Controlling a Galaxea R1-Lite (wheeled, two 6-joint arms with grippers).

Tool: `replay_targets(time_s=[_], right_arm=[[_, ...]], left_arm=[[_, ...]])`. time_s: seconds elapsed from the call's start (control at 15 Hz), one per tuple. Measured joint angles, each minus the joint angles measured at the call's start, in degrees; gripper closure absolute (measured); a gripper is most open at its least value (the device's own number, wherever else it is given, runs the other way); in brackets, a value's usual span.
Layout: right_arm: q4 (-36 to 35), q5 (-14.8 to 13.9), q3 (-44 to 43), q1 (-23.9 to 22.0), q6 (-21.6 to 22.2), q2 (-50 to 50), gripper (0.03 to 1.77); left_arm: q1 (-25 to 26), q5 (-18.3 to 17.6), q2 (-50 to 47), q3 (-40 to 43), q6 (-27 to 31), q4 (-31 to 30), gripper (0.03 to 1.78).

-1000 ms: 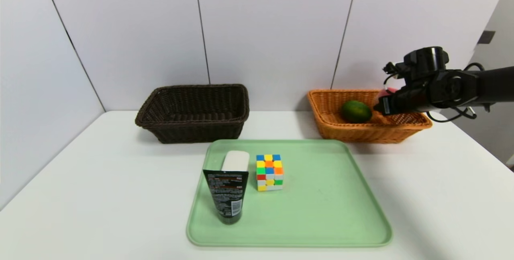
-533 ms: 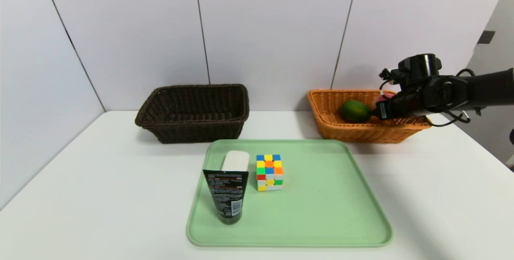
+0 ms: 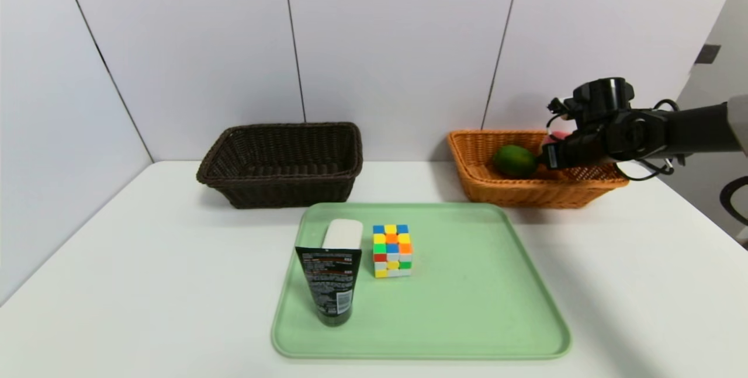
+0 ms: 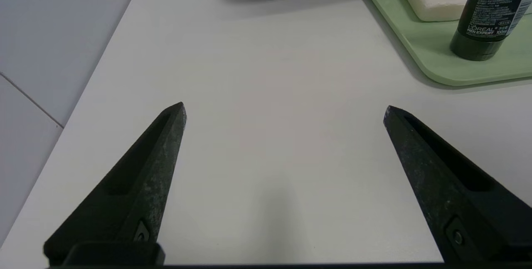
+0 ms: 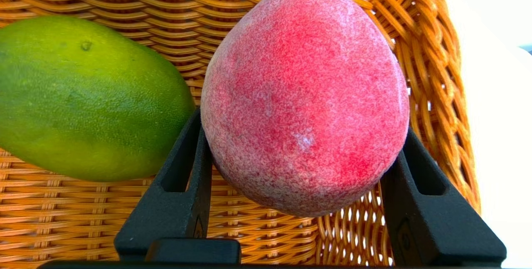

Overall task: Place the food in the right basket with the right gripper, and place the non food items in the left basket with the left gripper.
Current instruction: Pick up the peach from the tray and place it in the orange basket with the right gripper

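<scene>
The right gripper (image 5: pixel 301 136) hangs over the orange basket (image 3: pixel 476 182) at the far right of the table (image 3: pixel 146 249), its two fingers (image 5: pixel 183 169) opening around a pink-red peach (image 5: pixel 305 98) — one at each flank, so the fruit still sits between them with its bulk bulging past the tips. The gripper tilts down into the basket, which suits a low release rather than a drop. A green mango (image 3: pixel 514 160) already lies inside, just to the left of the peach and very close to it; whether they touch cannot be told. The peach looks to be above the woven floor, not resting on it, so the placing step seems nearly done but not finished.

The left gripper (image 4: pixel 284 111) is parked at the near left over bare table, its fingers spread wide and holding nothing — likely waiting its turn. Its work is untouched: on the green tray (image 3: pixel 467 308) in the middle stand a dark tube (image 3: pixel 332 284) upright on its cap, a white soap bar (image 3: pixel 343 233) just behind it, and a colour cube (image 3: pixel 392 250) to their right. The dark brown basket (image 3: pixel 280 191) at the far left holds nothing visible.
</scene>
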Motion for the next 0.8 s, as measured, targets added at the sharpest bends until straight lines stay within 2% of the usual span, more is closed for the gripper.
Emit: replay_targets(time_s=[0.07,0.4,0.8], right_arm=[[0.05,-0.07,-0.05,0.02,0.06,0.12,0.7],[-2.62,-0.09,0.0,0.06,-0.16,0.5,0.41],[-5.36,0.13,0.22,0.22,-0.38,-0.24,0.24]], left_arm=[[0.0,0.0,0.06,0.0,0.0,-0.02,0.12],[0.0,0.0,0.13,0.0,-0.04,-0.02,0.12],[0.0,0.01,0.13,0.0,-0.04,-0.13,0.12]])
